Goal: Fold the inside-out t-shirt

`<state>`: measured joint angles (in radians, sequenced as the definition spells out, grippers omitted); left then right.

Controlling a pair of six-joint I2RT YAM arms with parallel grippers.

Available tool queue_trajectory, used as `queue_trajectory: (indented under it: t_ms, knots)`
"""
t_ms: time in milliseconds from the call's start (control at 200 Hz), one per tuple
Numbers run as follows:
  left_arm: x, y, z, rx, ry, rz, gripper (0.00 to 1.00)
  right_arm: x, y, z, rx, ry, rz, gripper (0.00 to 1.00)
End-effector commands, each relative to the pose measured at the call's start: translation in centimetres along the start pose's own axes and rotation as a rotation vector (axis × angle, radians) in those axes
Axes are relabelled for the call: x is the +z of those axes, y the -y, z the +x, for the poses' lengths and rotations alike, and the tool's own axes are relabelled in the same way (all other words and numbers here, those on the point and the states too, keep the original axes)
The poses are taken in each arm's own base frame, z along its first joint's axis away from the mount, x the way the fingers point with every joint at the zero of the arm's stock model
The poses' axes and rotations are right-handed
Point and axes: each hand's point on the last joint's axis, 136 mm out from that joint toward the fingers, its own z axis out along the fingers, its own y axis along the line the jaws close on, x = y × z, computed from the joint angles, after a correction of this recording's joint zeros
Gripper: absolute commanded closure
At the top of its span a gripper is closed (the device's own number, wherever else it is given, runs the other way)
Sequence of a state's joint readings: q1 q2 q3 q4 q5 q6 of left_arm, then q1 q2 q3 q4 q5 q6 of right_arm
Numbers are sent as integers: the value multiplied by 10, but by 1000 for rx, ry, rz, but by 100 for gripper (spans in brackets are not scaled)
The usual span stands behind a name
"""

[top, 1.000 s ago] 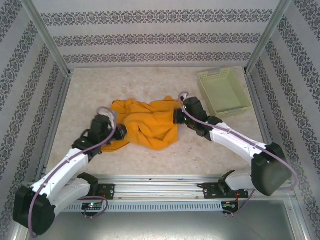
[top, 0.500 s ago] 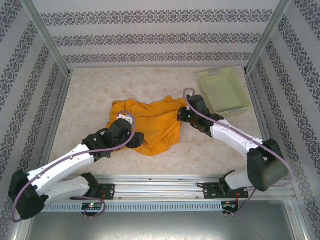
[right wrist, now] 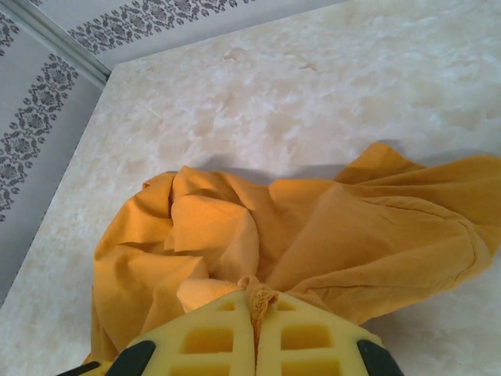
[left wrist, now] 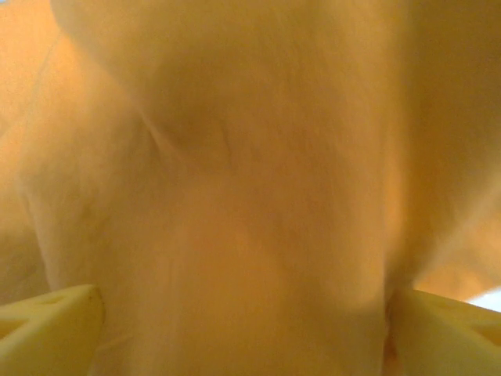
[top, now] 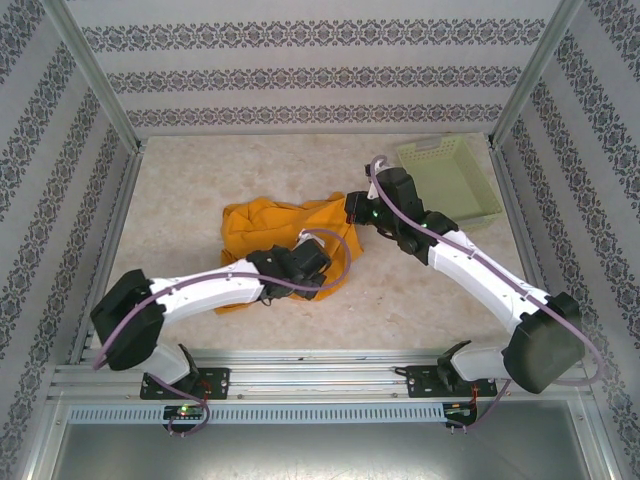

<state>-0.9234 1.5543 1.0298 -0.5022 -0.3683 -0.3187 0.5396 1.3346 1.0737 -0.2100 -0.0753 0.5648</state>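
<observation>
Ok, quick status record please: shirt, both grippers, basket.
t-shirt: crumpled orange heap, mid-table, not folded
left gripper: open, fingers wide apart, cloth right up against it
right gripper: shut on a pinch of the t-shirt's right edge
basket: pale green, far right corner, apart from the t-shirt

Orange-yellow t-shirt [top: 258, 222] crumpled, bunched in loose heap.

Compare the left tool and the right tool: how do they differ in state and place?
The left tool stands wide open against the shirt; the right tool is shut, pinching a fold of it. In the top view, the left tool is over the shirt's near side, the right tool at its far right edge. Both have yellow fingers.
</observation>
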Motion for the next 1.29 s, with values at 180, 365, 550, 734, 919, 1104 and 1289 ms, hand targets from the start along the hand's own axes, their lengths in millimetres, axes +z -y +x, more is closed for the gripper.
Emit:
queue_trajectory:
  t_ms: [180, 365, 550, 734, 919, 1104, 1289]
  knots:
    - [-6, -27, -21, -101, 35, -23, 74, -5, 7, -4, -42, 3, 33, 100]
    - [-22, -33, -31, -177, 68, 33, 100, 4, 17, -7, -62, 6, 69, 100]
    - [-83, -24, -69, -281, 238, 240, 100, 26, 33, -8, -140, 3, 138, 100]
    - [-110, -22, -91, -341, 352, 350, 100, 50, 33, 0, -131, -39, 122, 93]
    - [-74, -23, -73, -414, 247, 334, 100, 19, 38, 10, -102, -29, 171, 44]
    - [-51, -36, -53, -554, 206, 365, 100, -19, 14, 60, -94, -27, 79, 40]
    - [-45, -39, -41, -601, 213, 409, 100, 0, -31, 131, 14, -123, -132, 51]
